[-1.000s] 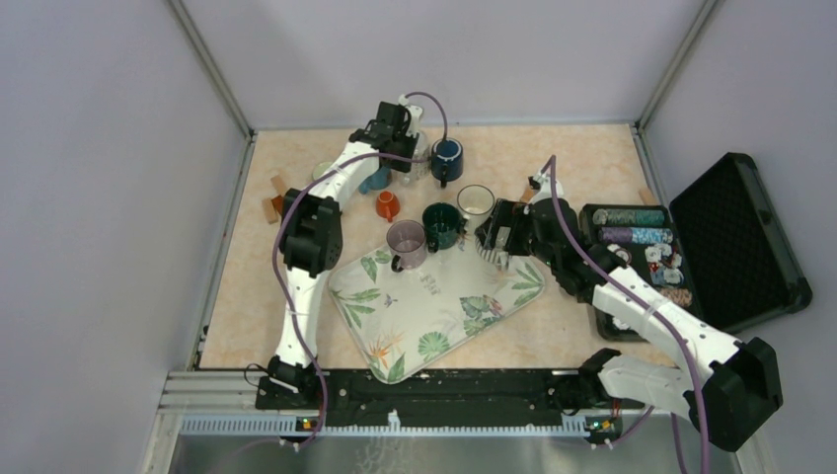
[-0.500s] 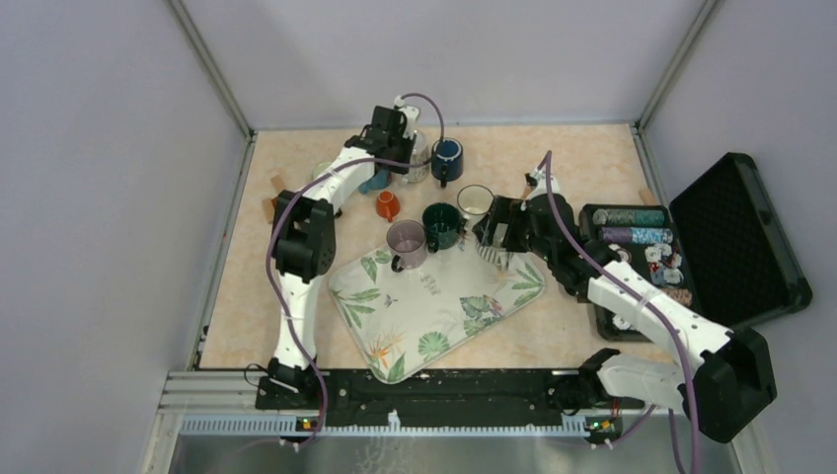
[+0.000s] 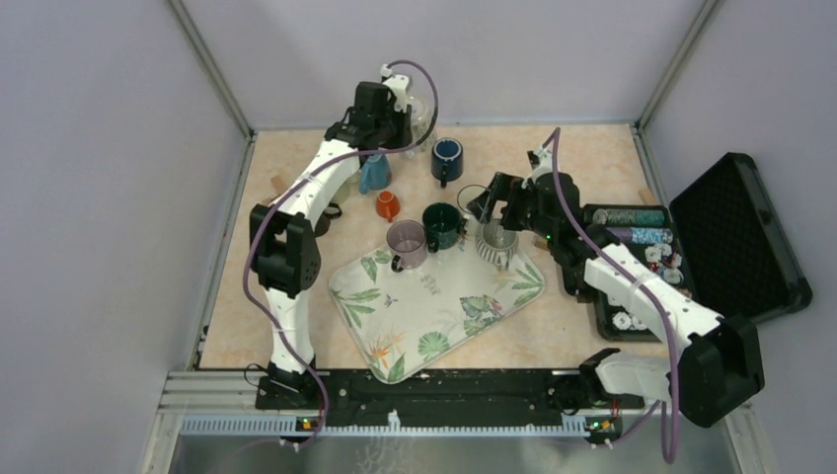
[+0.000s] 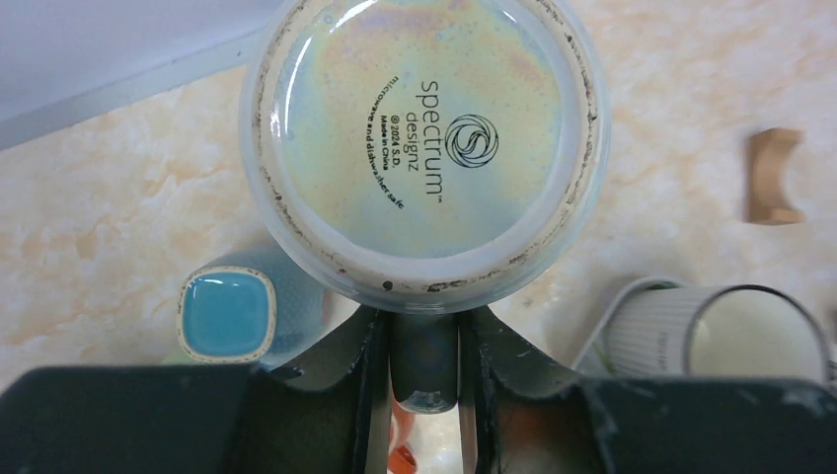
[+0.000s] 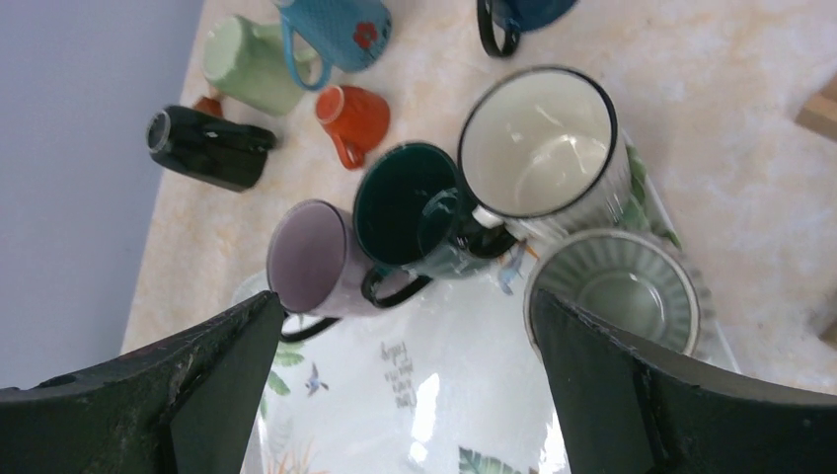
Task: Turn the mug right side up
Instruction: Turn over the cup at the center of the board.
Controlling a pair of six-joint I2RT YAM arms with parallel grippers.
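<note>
1. Left wrist: my left gripper [image 4: 422, 393] is clenched on the handle of the mug [image 4: 424, 138], whose base faces the lens.
2. Right wrist: my right gripper [image 5: 403, 316] is spread wide above the tray [image 5: 424, 415], grasping nothing.
3. Top: the mug is raised at the back of the table [image 3: 247, 316].

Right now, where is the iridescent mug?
In the left gripper, clamped by its handle, the iridescent mug is near the table's far edge, just beyond the blue mug.
</note>
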